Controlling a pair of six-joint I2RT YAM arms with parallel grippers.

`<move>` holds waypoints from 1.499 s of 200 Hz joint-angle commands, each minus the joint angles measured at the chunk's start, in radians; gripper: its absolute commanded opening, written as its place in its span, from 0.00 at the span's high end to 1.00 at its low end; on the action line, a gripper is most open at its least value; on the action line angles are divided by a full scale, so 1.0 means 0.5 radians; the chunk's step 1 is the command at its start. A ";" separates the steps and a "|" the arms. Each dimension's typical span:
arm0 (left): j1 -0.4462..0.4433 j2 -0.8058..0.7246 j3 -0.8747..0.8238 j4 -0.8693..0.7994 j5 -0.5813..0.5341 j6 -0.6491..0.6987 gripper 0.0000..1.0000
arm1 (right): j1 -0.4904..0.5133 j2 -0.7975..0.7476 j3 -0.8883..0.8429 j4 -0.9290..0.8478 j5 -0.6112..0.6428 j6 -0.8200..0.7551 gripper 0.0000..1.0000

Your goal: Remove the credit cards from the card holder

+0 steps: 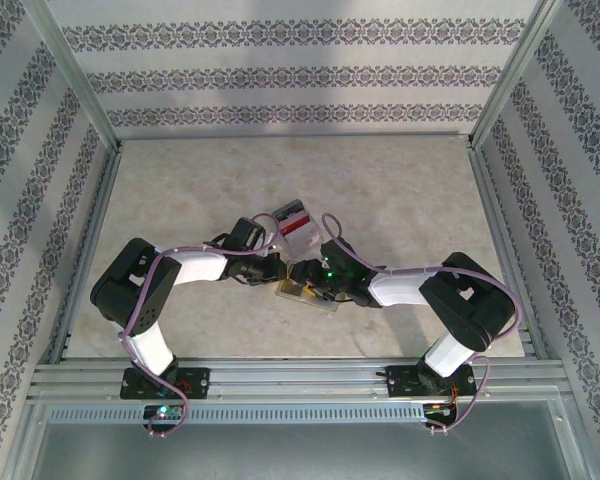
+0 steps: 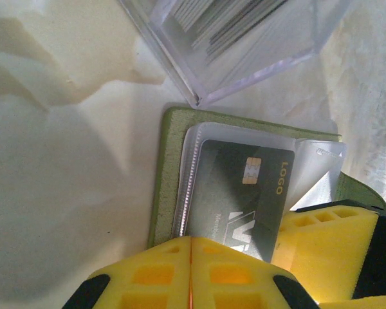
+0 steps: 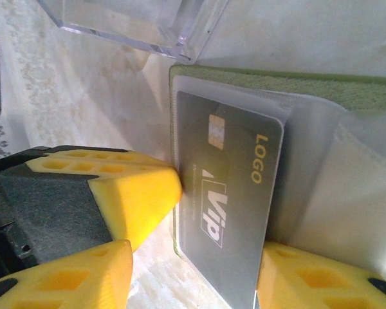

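Note:
The card holder (image 2: pixel 164 180) lies open on the table, olive-green outside with pale plastic sleeves inside. A dark grey credit card (image 2: pixel 238 193) with a chip, "VIP" and "LOGO" sticks partly out of a sleeve. My left gripper (image 2: pixel 191 239) is shut, its tips pressing on the holder's sleeve edge; its yellow tip (image 3: pixel 141 199) touches that edge. My right gripper (image 3: pixel 194 264) is open and straddles the card's (image 3: pixel 231 193) free end. One finger meets the card's edge and the other stands apart from it. In the top view both grippers meet over the holder (image 1: pixel 302 292).
A clear plastic box (image 1: pixel 295 222) holding a stack of cards stands just behind the holder, its corner (image 2: pixel 199 96) close to the holder's far edge. Bare marbled tabletop (image 1: pixel 400 190) lies all around, inside a metal frame with patterned walls.

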 commanded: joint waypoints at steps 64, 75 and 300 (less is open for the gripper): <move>-0.030 0.112 -0.016 -0.161 -0.117 0.034 0.91 | 0.008 0.164 -0.128 0.356 0.052 0.088 0.49; -0.031 0.113 -0.018 -0.168 -0.122 0.035 0.91 | 0.007 0.157 -0.143 0.378 0.059 0.093 0.50; -0.030 0.098 0.045 -0.287 -0.179 0.090 0.91 | -0.029 -0.043 -0.299 0.608 0.033 0.024 0.67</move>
